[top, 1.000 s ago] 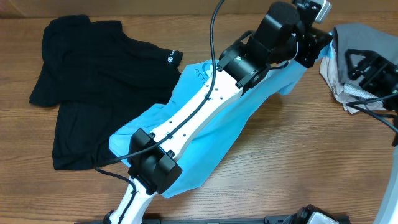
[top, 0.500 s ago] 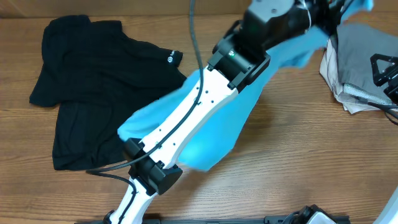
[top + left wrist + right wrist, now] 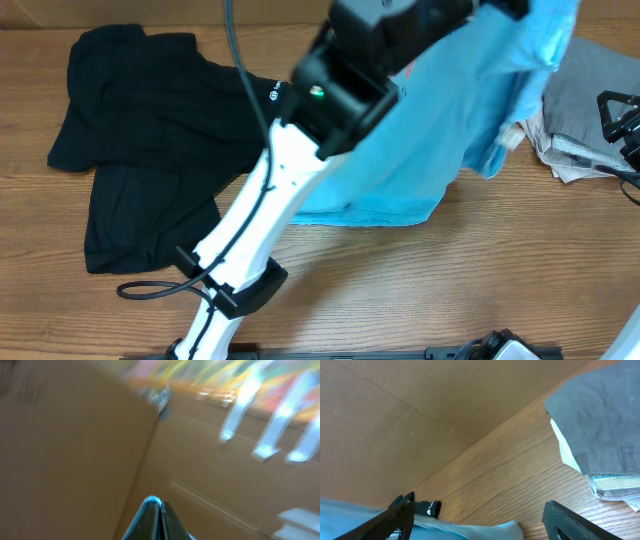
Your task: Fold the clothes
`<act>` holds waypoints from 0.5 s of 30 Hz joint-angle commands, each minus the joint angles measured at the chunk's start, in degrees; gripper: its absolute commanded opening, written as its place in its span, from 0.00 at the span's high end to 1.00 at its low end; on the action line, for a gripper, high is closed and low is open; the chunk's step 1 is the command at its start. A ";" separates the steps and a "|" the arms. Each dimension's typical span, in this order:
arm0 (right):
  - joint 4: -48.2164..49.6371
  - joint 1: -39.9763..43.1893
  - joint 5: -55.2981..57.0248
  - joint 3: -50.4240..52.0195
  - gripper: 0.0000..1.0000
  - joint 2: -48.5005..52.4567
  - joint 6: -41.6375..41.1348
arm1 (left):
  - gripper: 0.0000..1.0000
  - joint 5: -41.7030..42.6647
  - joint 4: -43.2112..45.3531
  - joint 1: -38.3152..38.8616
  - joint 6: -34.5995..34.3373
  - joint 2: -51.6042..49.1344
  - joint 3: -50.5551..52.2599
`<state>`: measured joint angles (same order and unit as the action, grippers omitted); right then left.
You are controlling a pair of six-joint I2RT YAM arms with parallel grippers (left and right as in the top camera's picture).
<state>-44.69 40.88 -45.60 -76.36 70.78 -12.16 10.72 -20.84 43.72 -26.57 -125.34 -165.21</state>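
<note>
A light blue short-sleeved T-shirt (image 3: 420, 150) hangs in loose folds over the wooden table (image 3: 450, 290), its lower edge on the wood. The left gripper (image 3: 156, 517) pinches it, fingers pressed together. The right gripper (image 3: 480, 522) has its fingers spread wide.

A black shirt (image 3: 140, 150) lies spread and rumpled on the left side of a wooden table (image 3: 480, 270), with a small white logo (image 3: 271, 97) showing near its right-hand edge. At the table's right edge sits a stack of folded garments: a grey garment (image 3: 590, 85) on top and a pale beige one (image 3: 558, 155) beneath, its edges poking out at the lower left. The right wrist view shows the grey fold resting on the wood grain, with a plain brown board (image 3: 410, 415) standing behind the table.
</note>
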 commanded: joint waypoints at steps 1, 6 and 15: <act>0.15 0.28 -0.59 -0.70 0.13 -0.63 0.20 | 0.96 -1.88 -12.26 -5.42 6.10 1.77 -2.91; -0.46 0.20 -0.59 -0.70 0.14 -0.46 0.24 | 0.96 -2.34 -27.91 -12.44 7.32 1.70 -2.56; -2.43 -5.66 -0.61 -0.57 0.13 3.89 2.67 | 0.96 -1.79 -42.16 -20.61 12.57 1.66 -2.51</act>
<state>-46.72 37.95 -45.67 -76.34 72.66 -11.46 9.10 -61.25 23.55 -18.83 -124.84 -166.87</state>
